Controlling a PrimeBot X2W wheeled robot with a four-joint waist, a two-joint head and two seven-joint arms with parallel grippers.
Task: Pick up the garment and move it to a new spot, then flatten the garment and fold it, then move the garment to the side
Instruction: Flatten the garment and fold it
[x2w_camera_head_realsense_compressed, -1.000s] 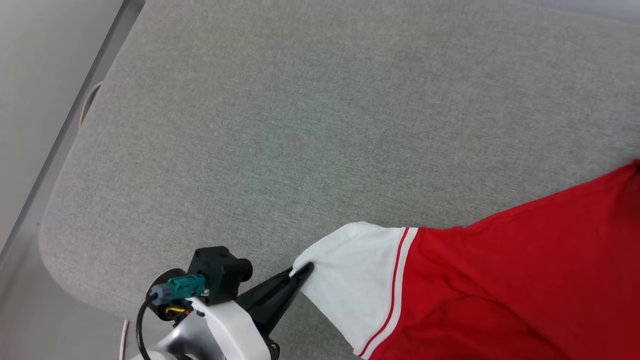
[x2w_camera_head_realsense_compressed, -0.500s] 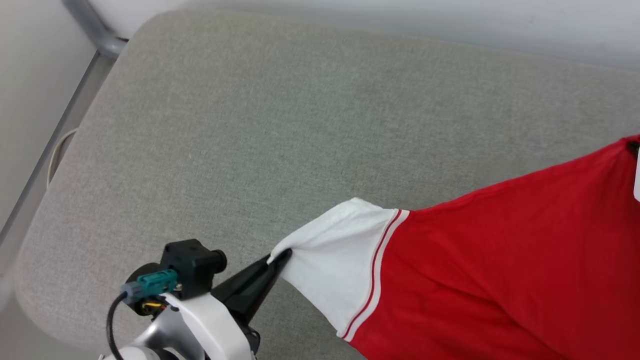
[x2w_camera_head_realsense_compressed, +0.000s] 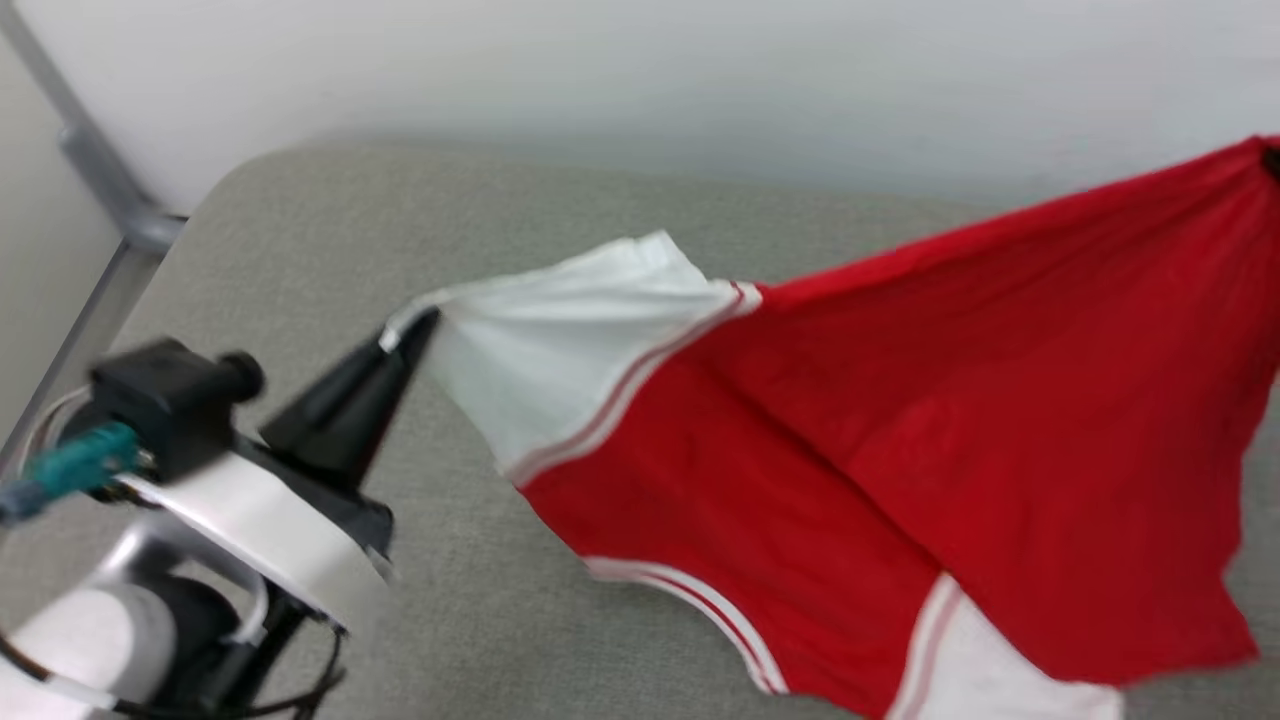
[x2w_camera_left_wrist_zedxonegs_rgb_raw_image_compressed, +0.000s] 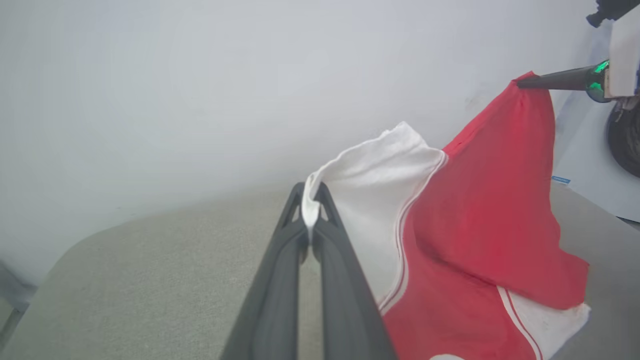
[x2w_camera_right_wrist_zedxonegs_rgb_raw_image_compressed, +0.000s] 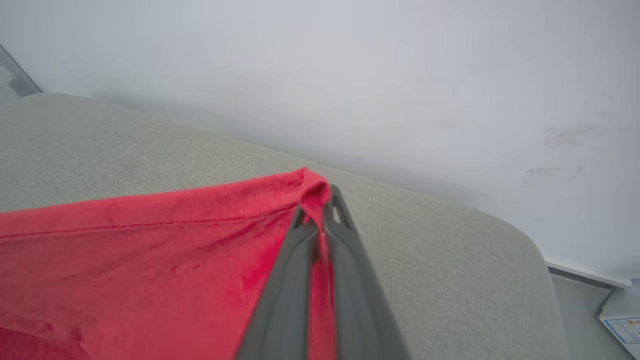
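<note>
The garment (x2w_camera_head_realsense_compressed: 900, 400), red with white sleeves and thin red-and-white stripe trim, hangs stretched between both grippers above the grey cushion. My left gripper (x2w_camera_head_realsense_compressed: 408, 328) is shut on the edge of one white sleeve (x2w_camera_left_wrist_zedxonegs_rgb_raw_image_compressed: 370, 200); the left wrist view shows the cloth pinched at its tips (x2w_camera_left_wrist_zedxonegs_rgb_raw_image_compressed: 310, 200). My right gripper (x2w_camera_right_wrist_zedxonegs_rgb_raw_image_compressed: 320, 200) is shut on a red corner of the garment (x2w_camera_right_wrist_zedxonegs_rgb_raw_image_compressed: 150, 250), and it appears at the upper right of the left wrist view (x2w_camera_left_wrist_zedxonegs_rgb_raw_image_compressed: 522, 82). The second white sleeve (x2w_camera_head_realsense_compressed: 1000, 670) hangs low near the cushion. Its lettering is hidden.
A grey padded surface (x2w_camera_head_realsense_compressed: 300, 250) with rounded corners lies under the garment. A white wall (x2w_camera_head_realsense_compressed: 600, 80) stands behind it and a metal rail (x2w_camera_head_realsense_compressed: 100, 200) runs at the left. A dark wheel (x2w_camera_left_wrist_zedxonegs_rgb_raw_image_compressed: 625, 135) and a pale panel show at the right of the left wrist view.
The head camera has tilted up toward the wall. My left gripper has risen with the white sleeve, and the garment has come up off the cushion and now hangs spread out.
</note>
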